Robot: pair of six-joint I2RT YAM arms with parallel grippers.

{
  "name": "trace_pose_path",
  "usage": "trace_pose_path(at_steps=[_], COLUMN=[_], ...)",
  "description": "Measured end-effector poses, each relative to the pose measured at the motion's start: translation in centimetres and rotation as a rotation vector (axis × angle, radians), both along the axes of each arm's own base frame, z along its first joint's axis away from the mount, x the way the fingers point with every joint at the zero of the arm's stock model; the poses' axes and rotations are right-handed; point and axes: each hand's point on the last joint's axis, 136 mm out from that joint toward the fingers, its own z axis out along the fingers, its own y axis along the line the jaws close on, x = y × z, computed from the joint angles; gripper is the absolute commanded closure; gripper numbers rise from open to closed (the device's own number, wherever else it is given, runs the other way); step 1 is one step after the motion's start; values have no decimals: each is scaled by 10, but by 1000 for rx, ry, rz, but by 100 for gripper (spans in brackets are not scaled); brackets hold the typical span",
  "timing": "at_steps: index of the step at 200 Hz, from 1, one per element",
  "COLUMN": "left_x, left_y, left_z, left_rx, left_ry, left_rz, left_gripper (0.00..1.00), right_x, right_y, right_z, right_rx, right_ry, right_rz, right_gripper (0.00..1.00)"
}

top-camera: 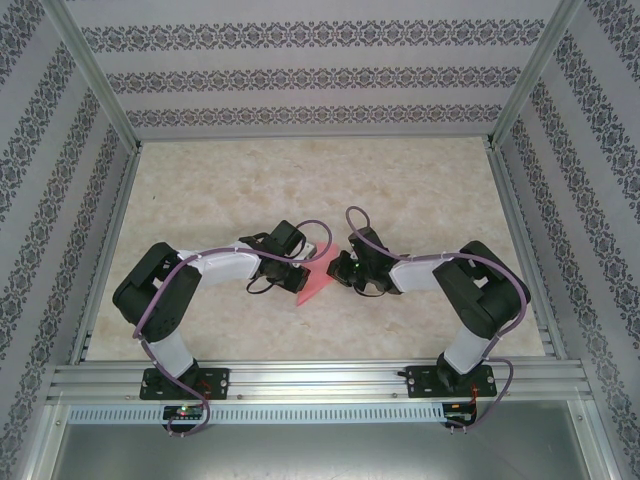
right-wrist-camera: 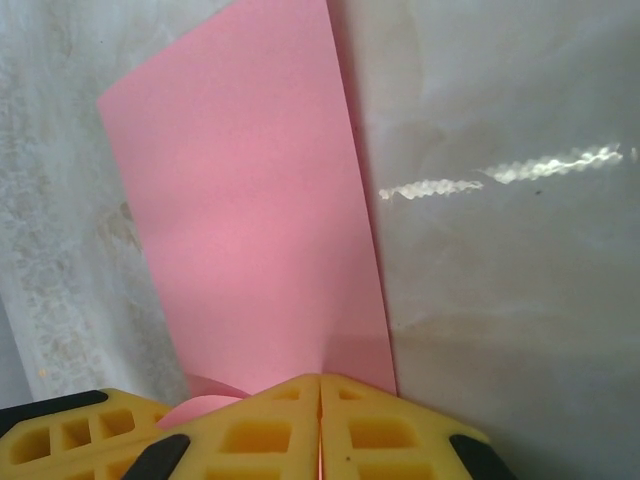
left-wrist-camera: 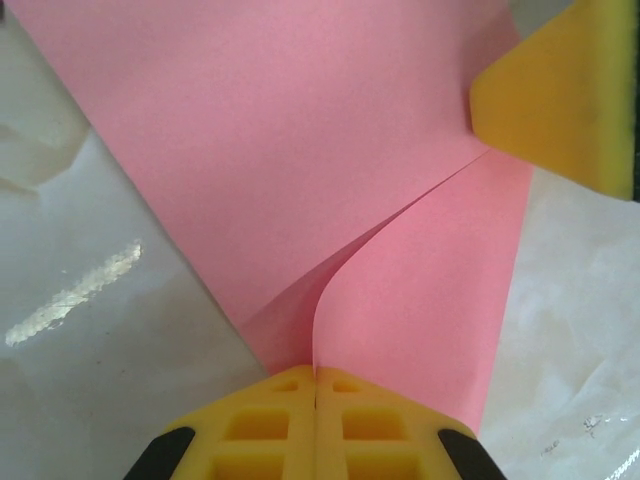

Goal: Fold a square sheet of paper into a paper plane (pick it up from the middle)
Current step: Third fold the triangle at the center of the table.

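Here, the thin pink-red square sheet of paper (top-camera: 316, 283) lies partly folded on the pale marble-patterned table top (top-camera: 300, 180), directly between the two arms, with one layer curving upward off the flat part. At the sheet's left side, the left gripper (left-wrist-camera: 316, 378), with moulded yellow fingers (left-wrist-camera: 270, 425), is pinched tight on the raised layer, whose edge runs straight into the seam between the pads. At the sheet's right side, the right gripper (right-wrist-camera: 320, 382), likewise yellow-fingered, is closed fully on the opposite edge of the paper.
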Motion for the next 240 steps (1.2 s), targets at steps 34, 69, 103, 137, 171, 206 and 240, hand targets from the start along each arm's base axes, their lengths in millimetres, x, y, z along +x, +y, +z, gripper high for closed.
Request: trace_pose_path(at_steps=[34,69,103,137,171,206,240], left_x=[1,1,1,1,1,1,1], left_y=[2,2,2,3,3,3,3], left_z=[0,0,0,0,0,0,0], left_rx=[7,10,10,10,12,12,12], left_ry=[-5,-7,-7,-8,-8,-8,-9], left_rz=[12,14,14,15,15,15,15], left_gripper=[100,100,100,100,100,100,100], right_x=[-3,-2,-17,-27,-37,-34,-31], right_y=[-2,11,34,45,48,53,56], right_z=[9,35,41,34,24,28,19], right_rx=[-27,13,45,91,98,124,129], right_ry=[-4,-57,-71,-62,-41,-55,-49], right_rz=[16,45,100,92,84,73,61], right_gripper=[90,90,91,92,92,92,92])
